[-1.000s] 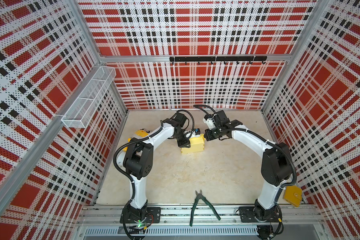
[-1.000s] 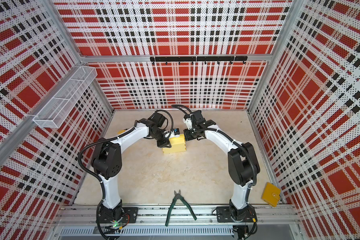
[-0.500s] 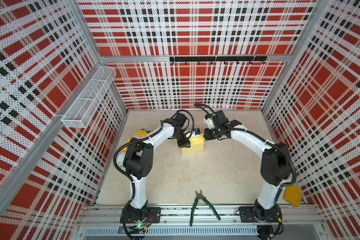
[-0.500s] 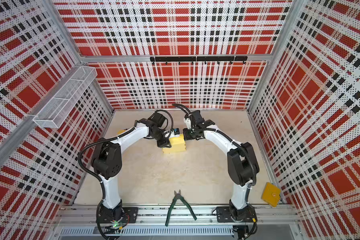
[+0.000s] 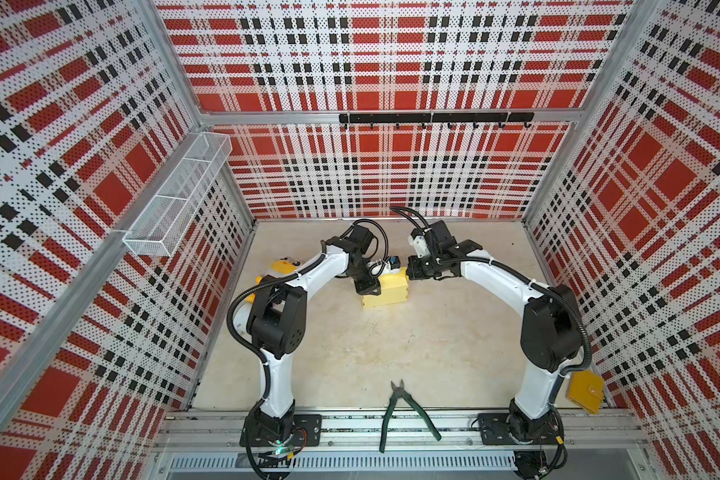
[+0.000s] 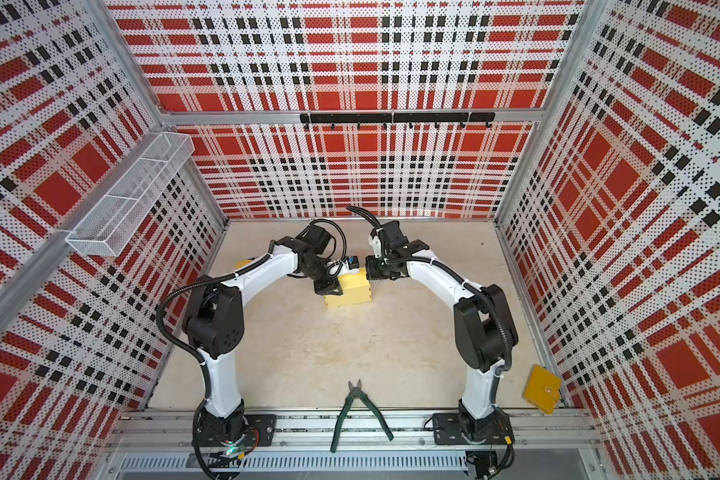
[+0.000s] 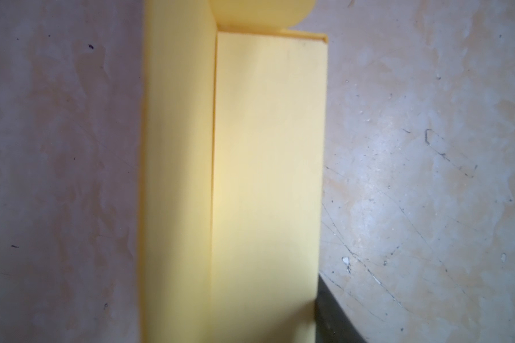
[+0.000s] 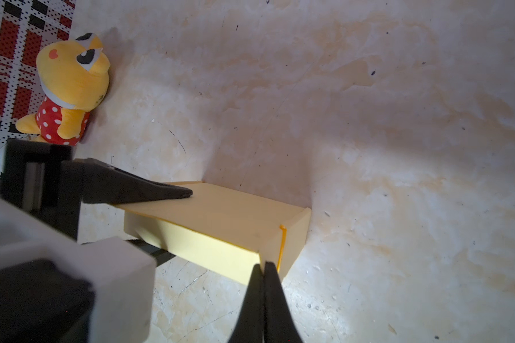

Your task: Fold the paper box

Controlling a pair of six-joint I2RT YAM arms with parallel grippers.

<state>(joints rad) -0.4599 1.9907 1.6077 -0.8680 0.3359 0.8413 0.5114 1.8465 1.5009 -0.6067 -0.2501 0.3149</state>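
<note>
Right wrist view: paper box (image 8: 220,225) folded into a shallow block, pale yellow, low over the beige table (image 8: 369,118), resting or slightly lifted: cannot tell; right gripper (image 8: 263,267) closed, two fingertips pressed together with nothing between them, tips touching the box's near corner beside an end flap with an orange edge line. Opposite end of the box clamped by the left gripper (image 8: 179,222), one black finger (image 8: 149,190) lying across the top panel, the other passing under the lower edge. Left wrist view: filled by the box (image 7: 265,178) running lengthwise, a rounded tab sticking out at its far end, a sliver of dark finger (image 7: 333,320) against one long side. In both top views: box (image 5: 385,291) toward the far middle of the table, between the two white arms (image 5: 329,266) arched inward from bases on the front rail (image 5: 350,428), left gripper (image 5: 368,286) over its left end, right gripper (image 5: 408,272) at its far right corner. Elsewhere: yellow plush toy (image 8: 69,89) in a red dotted dress against the left wall, green-handled pliers (image 5: 398,392) lying half on the front rail, mustard pouch (image 5: 585,390) in the front right corner, wire basket (image 5: 179,195) on the left wall, black hook rail (image 5: 435,117) on the back wall, plaid perforated walls (image 5: 391,62) all round
</note>
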